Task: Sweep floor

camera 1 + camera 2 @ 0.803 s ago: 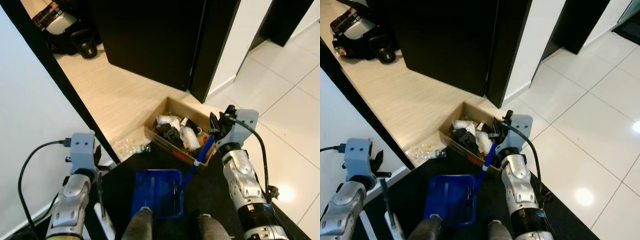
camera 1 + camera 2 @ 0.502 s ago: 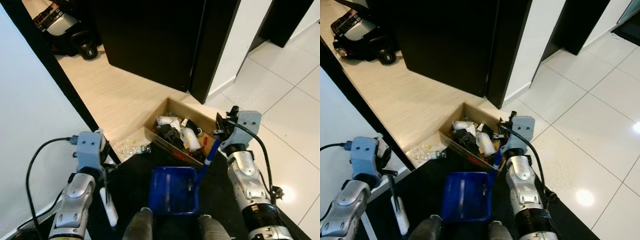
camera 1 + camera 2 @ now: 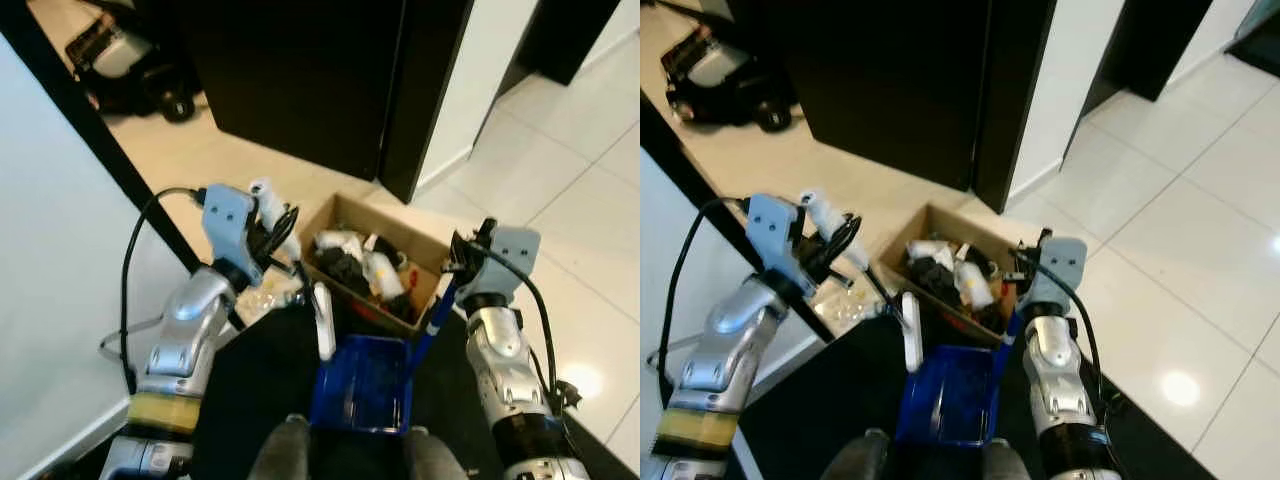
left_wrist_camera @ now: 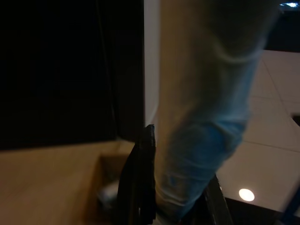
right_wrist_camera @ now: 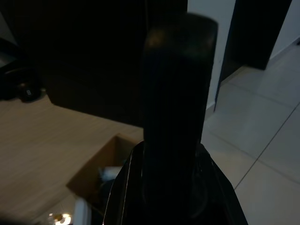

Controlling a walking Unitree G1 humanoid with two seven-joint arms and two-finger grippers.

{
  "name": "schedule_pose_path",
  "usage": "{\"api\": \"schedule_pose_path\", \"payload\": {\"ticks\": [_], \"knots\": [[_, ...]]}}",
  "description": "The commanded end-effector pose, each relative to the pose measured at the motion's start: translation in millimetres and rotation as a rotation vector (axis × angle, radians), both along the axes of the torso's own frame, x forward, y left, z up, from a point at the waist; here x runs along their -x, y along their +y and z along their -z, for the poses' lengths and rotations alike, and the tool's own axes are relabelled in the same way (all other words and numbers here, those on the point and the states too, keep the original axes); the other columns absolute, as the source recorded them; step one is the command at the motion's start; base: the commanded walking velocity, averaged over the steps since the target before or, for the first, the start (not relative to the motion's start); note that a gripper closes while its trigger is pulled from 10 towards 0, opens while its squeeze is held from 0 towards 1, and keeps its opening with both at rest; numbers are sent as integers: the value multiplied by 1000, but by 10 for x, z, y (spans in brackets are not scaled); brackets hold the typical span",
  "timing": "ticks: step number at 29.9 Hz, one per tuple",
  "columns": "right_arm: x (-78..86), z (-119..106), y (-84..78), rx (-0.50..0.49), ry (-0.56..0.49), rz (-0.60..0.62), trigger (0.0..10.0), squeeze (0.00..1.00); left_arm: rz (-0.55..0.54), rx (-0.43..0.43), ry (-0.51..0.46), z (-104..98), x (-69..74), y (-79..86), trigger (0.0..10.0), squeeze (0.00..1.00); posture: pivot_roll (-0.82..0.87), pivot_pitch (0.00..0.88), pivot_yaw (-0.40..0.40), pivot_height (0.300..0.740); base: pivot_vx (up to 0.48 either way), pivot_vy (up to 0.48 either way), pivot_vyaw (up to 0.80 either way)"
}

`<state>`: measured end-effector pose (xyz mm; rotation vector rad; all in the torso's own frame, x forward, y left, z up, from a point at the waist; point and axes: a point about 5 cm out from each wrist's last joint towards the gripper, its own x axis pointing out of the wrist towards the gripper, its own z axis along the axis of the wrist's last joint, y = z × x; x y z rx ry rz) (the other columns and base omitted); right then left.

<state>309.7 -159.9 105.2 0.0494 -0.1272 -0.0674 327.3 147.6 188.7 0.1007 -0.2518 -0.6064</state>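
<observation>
Dustpan (image 3: 362, 382) — right gripper (image 3: 458, 262) clamps handle | left gripper (image 3: 285, 240) clamps brush (image 3: 322, 318)

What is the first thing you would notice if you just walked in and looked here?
A cardboard box stuffed with rubbish sits on the floor by a dark door. Just in front of it is a bright blue dustpan, its handle gripped by the right pincer. The left pincer holds a white brush beside the pan.

glossy white tiles (image 3: 590, 330), matt cardboard box (image 3: 415, 238), blue plastic dustpan (image 3: 362, 385).
</observation>
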Motion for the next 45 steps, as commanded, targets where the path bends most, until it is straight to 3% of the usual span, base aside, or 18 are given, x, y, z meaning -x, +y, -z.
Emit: {"api": "schedule_pose_path", "payload": {"ticks": [1,5,7,12,15,20,25,28,31,35,45], "knots": [[19,-32,49,-18,-14,-11,10000,0,34,-53,-28,-17,-10,4,10000,0,132,223,97,740,0,0,0],[69,-35,46,-20,-17,-3,10000,0,106,-87,-72,-89,-131,-99,10000,0,114,259,117,740,0,0,0],[160,-21,24,-19,-12,16,10000,0,133,-177,-120,-114,-276,-172,10000,0,80,287,141,740,0,0,0],[277,-8,-62,-13,-5,54,10000,0,104,-222,-151,-207,-408,-133,10000,8,53,307,151,740,0,0,0],[396,14,-153,-1,9,83,10000,0,66,-261,-212,-379,-500,-51,10000,31,26,326,158,740,0,0,0],[487,15,-196,6,22,99,10000,0,64,-308,-259,-462,-545,-18,10000,75,14,349,161,740,0,0,0],[589,-41,-267,20,27,116,10000,0,66,-426,-288,-341,-550,-40,10000,153,-26,385,150,740,0,0,0],[602,-53,-281,23,26,118,10000,0,64,-439,-293,-322,-547,-43,10000,173,-26,385,150,740,0,0,0],[659,-143,-392,48,21,135,10000,0,72,-587,-324,-96,-495,-96,10000,180,-70,401,135,740,0,0,0],[688,-209,-454,60,17,146,10000,0,66,-670,-304,110,-450,-64,10000,173,-91,405,124,740,0,0,0],[707,-359,-493,77,4,136,10000,0,2,-669,-280,260,-403,72,10000,173,-118,445,100,740,0,0,0]]}}
